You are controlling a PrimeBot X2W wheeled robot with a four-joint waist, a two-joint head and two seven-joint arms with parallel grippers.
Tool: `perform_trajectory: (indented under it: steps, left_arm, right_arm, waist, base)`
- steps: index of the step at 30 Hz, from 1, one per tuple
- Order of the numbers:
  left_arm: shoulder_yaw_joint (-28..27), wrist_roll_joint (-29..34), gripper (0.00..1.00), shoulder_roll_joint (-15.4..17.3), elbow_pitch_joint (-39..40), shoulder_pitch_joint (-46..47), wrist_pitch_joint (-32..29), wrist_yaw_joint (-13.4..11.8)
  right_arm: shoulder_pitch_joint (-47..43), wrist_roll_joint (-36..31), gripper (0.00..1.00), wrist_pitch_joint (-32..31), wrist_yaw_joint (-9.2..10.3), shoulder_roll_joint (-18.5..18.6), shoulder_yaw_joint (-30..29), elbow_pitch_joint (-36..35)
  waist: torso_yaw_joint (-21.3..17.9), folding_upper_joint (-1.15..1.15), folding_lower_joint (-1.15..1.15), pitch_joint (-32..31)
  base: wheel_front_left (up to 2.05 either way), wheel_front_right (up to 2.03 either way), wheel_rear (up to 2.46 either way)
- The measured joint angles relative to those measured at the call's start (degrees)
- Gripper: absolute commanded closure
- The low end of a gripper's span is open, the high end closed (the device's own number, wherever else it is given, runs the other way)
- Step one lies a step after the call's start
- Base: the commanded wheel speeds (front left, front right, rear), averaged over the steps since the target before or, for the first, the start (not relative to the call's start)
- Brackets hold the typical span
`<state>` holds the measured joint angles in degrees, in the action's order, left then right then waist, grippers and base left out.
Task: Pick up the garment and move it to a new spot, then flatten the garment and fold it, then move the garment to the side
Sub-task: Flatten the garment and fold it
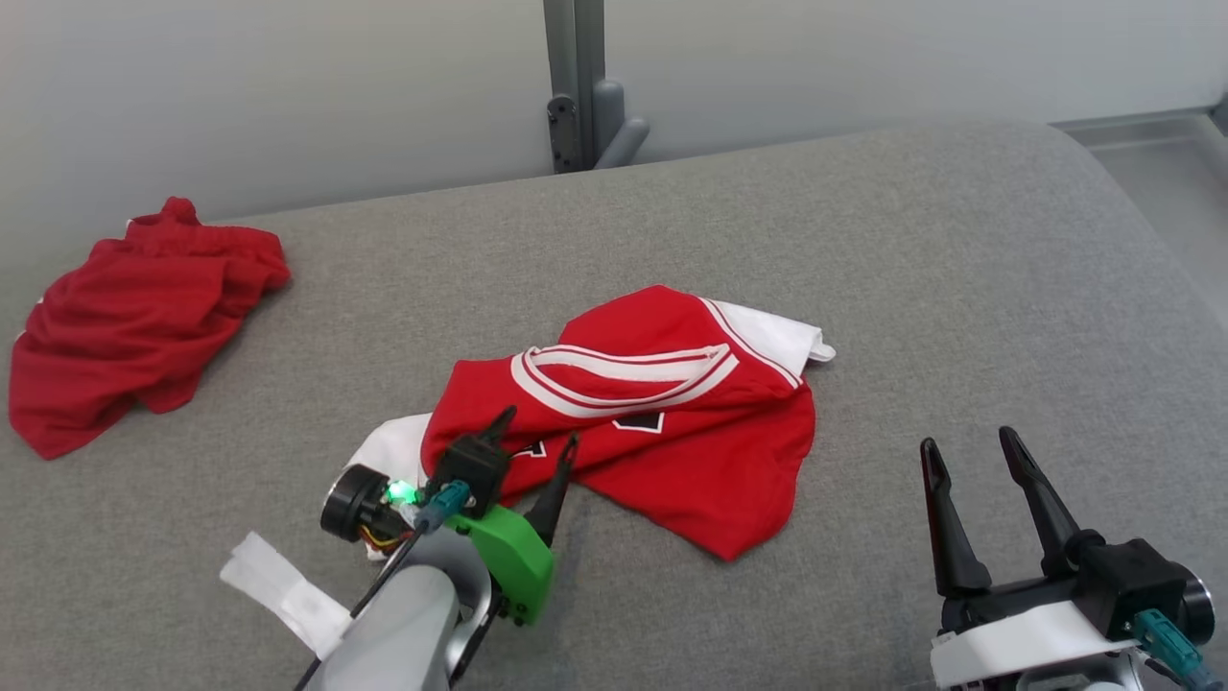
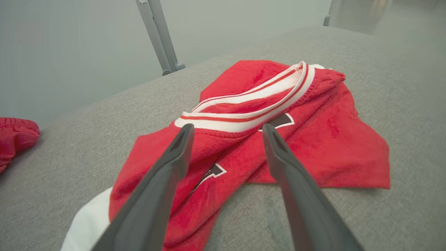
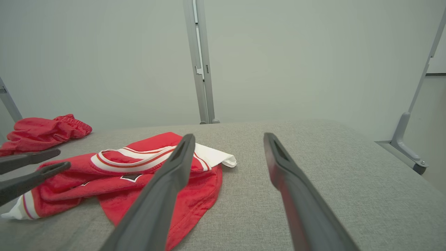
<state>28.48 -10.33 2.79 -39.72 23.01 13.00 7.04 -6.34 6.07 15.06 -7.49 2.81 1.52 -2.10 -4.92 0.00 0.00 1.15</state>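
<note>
On grey pad: shorts left of jersey | left hand spread over jersey; right hand spread

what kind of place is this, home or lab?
Most likely a lab test cell, not a home: a grey fabric-covered surface stands before plain pale wall panels held by grey metal posts, with a red jersey and red shorts laid out on it.
</note>
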Motion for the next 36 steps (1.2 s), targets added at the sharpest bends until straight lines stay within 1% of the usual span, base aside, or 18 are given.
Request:
perform_trajectory:
  steps: [2,6,12,13,14,15,18,21,25,27,29,32,34,36]
  left_arm:
    - [0.18,0.62,0.0,0.02,-2.99,2.67,0.21,-0.36]
    - [0.18,1.96,0.0,0.54,-8.71,7.31,0.59,-1.89]
    - [0.58,2.68,0.0,1.53,-16.44,12.18,0.07,-2.11]
    - [0.59,2.65,0.15,1.52,-17.5,12.88,-0.35,-2.11]
    - [0.65,2.16,0.75,1.34,-19.47,13.89,-1.36,-1.86]
    - [0.74,2.0,1.0,1.33,-20.19,14.33,-1.42,-1.65]
    - [0.54,1.43,1.0,1.19,-20.65,15.77,-0.33,-1.67]
    - [-0.15,0.25,1.0,0.81,-19.51,16.61,1.2,-2.61]
    - [-1.26,-1.82,1.0,0.34,-15.69,16.64,1.79,-3.05]
    - [-2.59,-4.16,1.0,0.19,-12.89,16.64,1.96,-4.02]
    - [-3.66,-5.27,1.0,0.07,-10.13,16.65,2.03,-5.98]
    - [-6.41,-6.76,1.0,-0.01,-8.14,16.68,2.04,-9.78]
    - [-9.39,-7.89,1.0,0.21,-8.31,16.73,2.04,-12.11]
    - [-12.14,-8.89,1.0,1.6,-9.78,16.79,2.04,-14.08]
  right_arm:
    - [0.75,0.0,0.0,-0.01,0.0,0.0,0.02,-0.16]
    - [2.01,0.09,0.0,-0.01,0.0,0.01,0.12,-0.52]
    - [3.37,0.69,0.0,-0.01,0.0,0.0,0.27,-0.57]
    - [3.5,0.81,0.0,0.0,0.0,0.0,0.24,-0.57]
    - [3.7,0.89,0.0,0.0,0.0,0.01,0.19,-0.56]
    - [3.8,0.92,0.0,0.0,0.0,0.0,0.15,-0.56]
    - [4.09,1.25,0.0,-0.01,0.0,-0.01,0.01,-0.56]
    - [4.16,1.35,0.0,0.0,0.0,0.0,-0.35,-0.49]
    - [4.2,1.42,0.0,0.0,0.0,0.01,-0.73,-0.45]
    - [4.2,1.42,0.0,0.0,0.0,0.0,-0.7,-0.43]
    - [4.23,1.43,0.0,0.0,0.0,0.0,-0.57,-0.41]
    - [4.38,1.43,0.0,-0.01,0.0,0.0,-0.25,-0.43]
    - [4.74,1.45,0.0,0.0,0.0,0.0,-0.09,-0.51]
    - [5.1,1.55,0.0,-0.01,0.0,0.01,0.13,-0.54]
  waist:
    - [-0.72,0.0,0.0,1.1]
    - [-2.12,0.0,0.0,3.49]
    - [-4.03,0.0,0.0,6.64]
    - [-4.3,0.0,0.0,7.06]
    - [-4.82,0.0,0.0,7.77]
    - [-5.05,0.0,0.0,8.04]
    - [-5.51,0.0,0.0,8.57]
    - [-5.39,0.0,0.0,8.56]
    - [-4.77,0.0,0.0,8.18]
    - [-4.41,0.0,0.0,7.98]
    - [-4.11,0.0,0.0,7.84]
    - [-4.06,0.0,0.0,8.0]
    - [-4.2,0.0,0.0,8.35]
    - [-4.42,0.0,0.0,8.78]
  base:
    - [0.0,0.0,0.0]
    - [0.0,0.0,0.0]
    - [0.0,0.0,0.0]
    - [0.0,0.0,0.0]
    - [0.0,0.0,0.0]
    - [0.0,0.0,0.0]
    - [0.0,0.0,0.0]
    - [0.0,0.0,0.0]
    - [0.0,0.0,0.0]
    - [0.0,0.0,0.0]
    - [0.0,0.0,0.0]
    - [0.0,0.0,0.0]
    - [0.0,0.0,0.0]
    - [0.0,0.0,0.0]
